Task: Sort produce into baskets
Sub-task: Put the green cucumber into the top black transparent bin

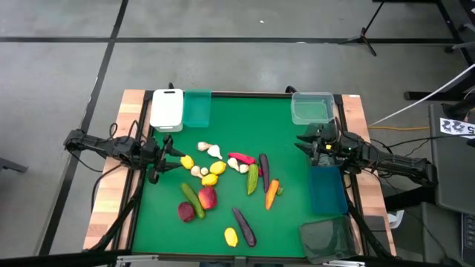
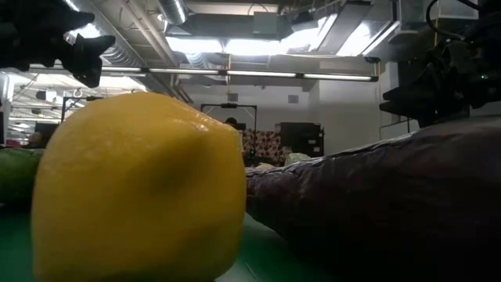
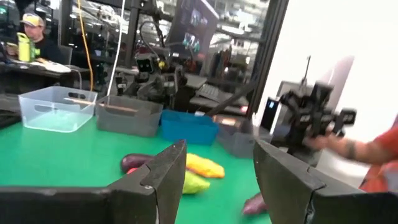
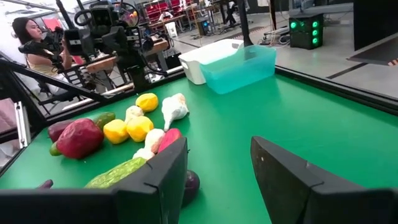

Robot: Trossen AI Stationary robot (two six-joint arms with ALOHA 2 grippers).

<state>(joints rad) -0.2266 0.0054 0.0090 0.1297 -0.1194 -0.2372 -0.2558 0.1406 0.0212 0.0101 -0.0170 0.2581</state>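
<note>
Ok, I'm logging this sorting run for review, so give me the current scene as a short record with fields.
surface: green table mat
produce: small toy fruits and vegetables loose mid-table, none seen in a bin
far-edge bins: white plastic bin, teal plastic bin, clear plastic bin
right-edge bins: blue plastic bin, dark grey translucent bin
left gripper: open, empty, at the pile's left edge
right gripper: open, empty, near the clear bin

On the green table mat, yellow plastic lemons and white garlic bulbs mix with a red apple. Beside the mat's far edge sit a white rectangular bin and a teal one.
</note>
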